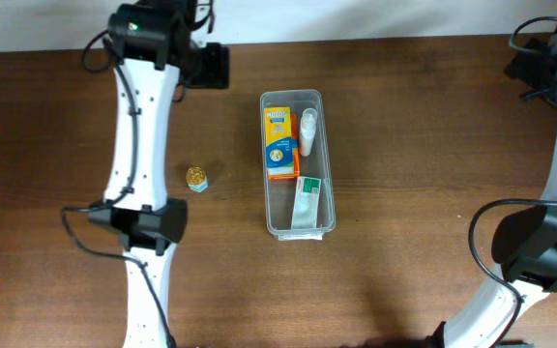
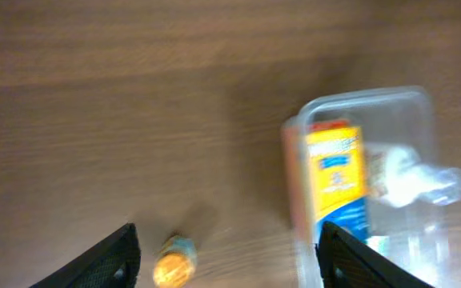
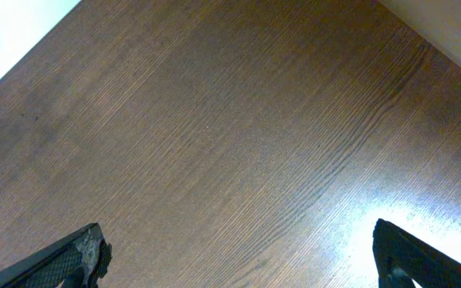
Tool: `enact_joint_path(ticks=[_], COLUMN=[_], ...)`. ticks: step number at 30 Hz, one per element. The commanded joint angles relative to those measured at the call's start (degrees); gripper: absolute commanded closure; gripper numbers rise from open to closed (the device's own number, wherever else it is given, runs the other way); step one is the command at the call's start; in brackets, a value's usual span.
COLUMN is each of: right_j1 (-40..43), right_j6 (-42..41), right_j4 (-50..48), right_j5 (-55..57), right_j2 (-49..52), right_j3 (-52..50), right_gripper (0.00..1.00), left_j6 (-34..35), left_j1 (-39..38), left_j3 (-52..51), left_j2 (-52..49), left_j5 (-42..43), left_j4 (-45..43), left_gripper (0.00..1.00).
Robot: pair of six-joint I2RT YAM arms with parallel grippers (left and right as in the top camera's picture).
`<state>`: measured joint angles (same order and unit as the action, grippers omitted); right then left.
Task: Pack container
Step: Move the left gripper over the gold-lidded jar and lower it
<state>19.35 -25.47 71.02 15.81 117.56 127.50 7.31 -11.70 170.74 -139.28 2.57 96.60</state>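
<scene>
- Holds the left fingers (image 2: pixel 117 258) wide apart over the bench (image 1: pixel 404 145), with nothing gripped between them.
- Shows, in the blurred left wrist view, bare wood grain in the gap between those two dark tips.
- Shows a small gold-topped item (image 2: pixel 172 268) just inside the left-hand tip, standing alone on the wood.
- Places the container (image 2: pixel 422 104) directly above the other tip, which overlaps its lower part.
- Keeps the right fingers (image 3: pixel 82 254) spread wide too, empty, with only brown bench surface (image 3: pixel 230 144) beneath them.
- Sets that right arm at the far edge of the overhead view, well away from everything else.
- Finds the container (image 1: pixel 263 193) near the middle of the bench, long side running away from the robot, upright and open-topped.
- Holds inside it an orange-and-yellow box (image 1: pixel 278 143) lying flat along the left wall in the far half.
- Holds a white bottle (image 1: pixel 308 132) lying just beside that box, against the right wall.
- Holds a green-and-white packet (image 1: pixel 307 201) in the near half, close to the right wall.
- Leaves the small gold-topped item (image 1: pixel 196 179) on the bench left of the container, near the left arm and clear of both.
</scene>
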Motion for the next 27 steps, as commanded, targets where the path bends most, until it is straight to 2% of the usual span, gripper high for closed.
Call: enact_joint_path(ticks=[1, 9, 13, 20, 22, 24, 27], right_j1=[-0.22, -0.22, -0.22, -0.22, -0.22, -0.22, -0.22], right_j6=[-0.04, -0.04, -0.04, -0.04, -0.04, -0.04, -0.04], right_j4=[-0.13, -0.13, -0.13, -0.13, -0.13, -0.13, -0.13], right_j5=[0.72, 0.72, 0.72, 0.72, 0.72, 0.74, 0.72], right_j2=[0.15, 0.15, 0.15, 0.15, 0.15, 0.15, 0.15], right_j3=[-0.13, -0.13, -0.13, -0.13, -0.13, -0.13, -0.13], right_gripper=[0.02, 0.02, 0.02, 0.02, 0.02, 0.02, 0.01], left_j6=[-4.02, -4.83, -9.16, -6.75, -4.94, -3.8, -3.87], left_j1=[5.29, 11.21, 10.91, 8.66, 7.96, 7.39, 6.84], left_j3=[-9.03, -31.39, -38.6, -47.12, -48.41, -49.37, -50.42], left_j2=[6.6, 10.14, 10.1, 10.08, 10.08, 9.97, 9.97], left_j5=[-2.34, 6.16, 4.79, 3.65, 3.69, 4.04, 6.36], left_j4=[0.13, 0.13, -0.31, -2.54, -3.21, -3.8, -4.66], left_gripper=[0.27, 0.26, 0.24, 0.19, 0.15, 0.01, 0.01])
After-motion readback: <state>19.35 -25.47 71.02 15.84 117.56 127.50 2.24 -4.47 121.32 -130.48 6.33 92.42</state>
